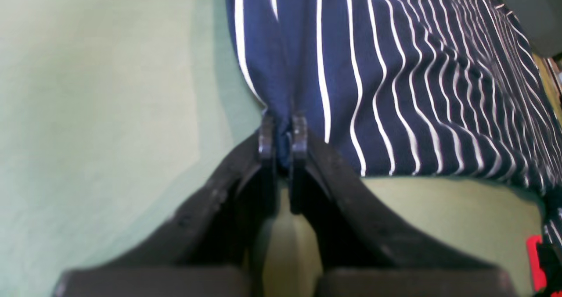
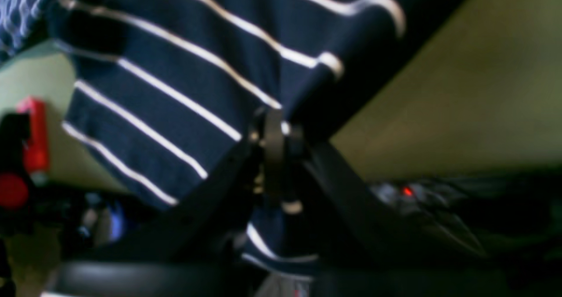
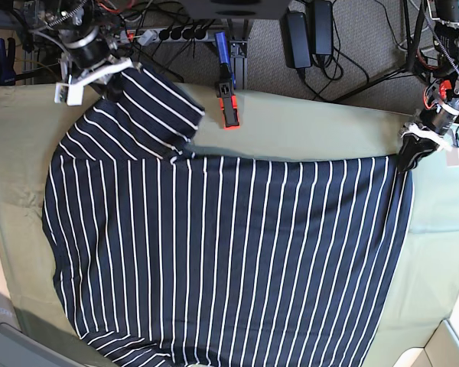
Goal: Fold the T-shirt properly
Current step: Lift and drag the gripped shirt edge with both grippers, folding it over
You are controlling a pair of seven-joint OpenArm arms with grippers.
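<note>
Here, stage: two arms hold the large dark navy short-sleeved T-shirt with thin white stripes (image 3: 222, 260) by its far edge, apparently spreading it before any fold is made.

Left gripper: the black left gripper (image 1: 282, 134) has its jaws drawn narrow, pinching a gathered corner of the striped fabric between the tips; the cloth fans out ahead of the jaws and to one side.

Right gripper: the black right gripper (image 2: 274, 132) is likewise closed on a bunch of striped fabric, some of it tucked behind the tips towards the palm; the view is blurred, so how deep the bite goes is unclear.

Garment: most of the shirt lies on the plain olive-green cloth (image 3: 314, 126) covering the table, below both pairs of jaws in the base view; the stretch of edge between the two grips is slack, and the body shows soft ripples.

Sleeve: the part beside the right jaws looks lifted and doubled over on itself.

Surroundings: an orange-and-black clamp (image 3: 229, 103) pins the green cloth at the far table edge, between the grippers.

Next, by judgement: the arms would need to move together, keeping even tension, to lay the shirt flat or carry the held edge across the body; uneven pulling risks skewing the stripes or slipping a corner.
</note>
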